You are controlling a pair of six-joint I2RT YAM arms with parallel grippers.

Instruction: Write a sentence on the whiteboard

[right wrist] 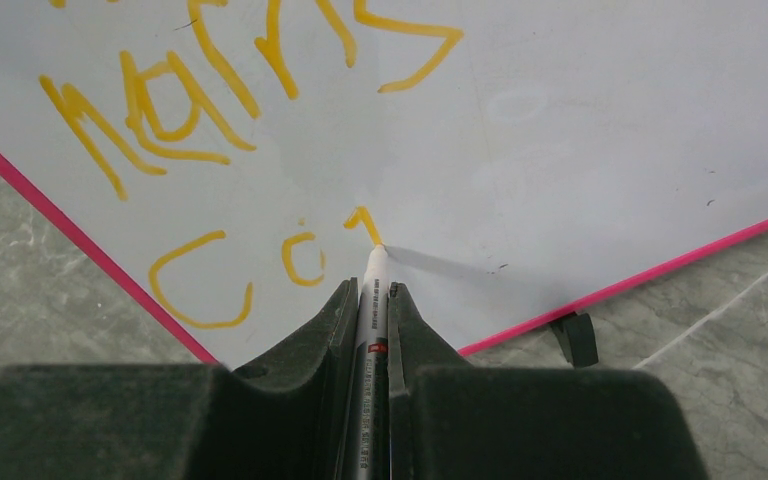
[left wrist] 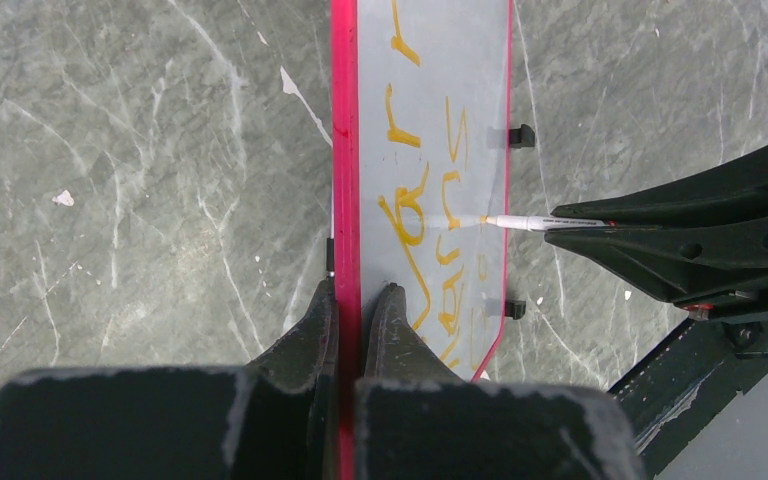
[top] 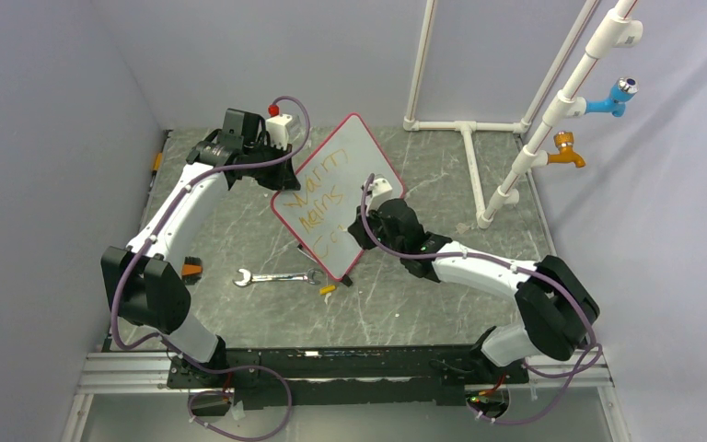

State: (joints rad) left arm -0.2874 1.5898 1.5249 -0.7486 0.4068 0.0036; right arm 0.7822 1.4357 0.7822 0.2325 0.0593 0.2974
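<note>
Now, your left gripper (left wrist: pixel 357 290) is clamped shut on the rim of the white, pink-edged whiteboard (top: pixel 345 175), tilted near the middle of the grey marbled table (top: pixel 239 230) — your right gripper (right wrist: pixel 370 290) pinches a white orange-tipped marker (right wrist: pixel 372 265) against it. Press hard and the board could pivot, skewing the stroke.

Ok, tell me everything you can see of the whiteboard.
White rectangular whiteboard with rounded corners, thin pink rim and small black edge clips. It carries three rows of orange handwriting, the last the shortest. It sits cornerwise and tilted on the table, with the left gripper shut on its rim. The marker in the right gripper touches its face.
</note>
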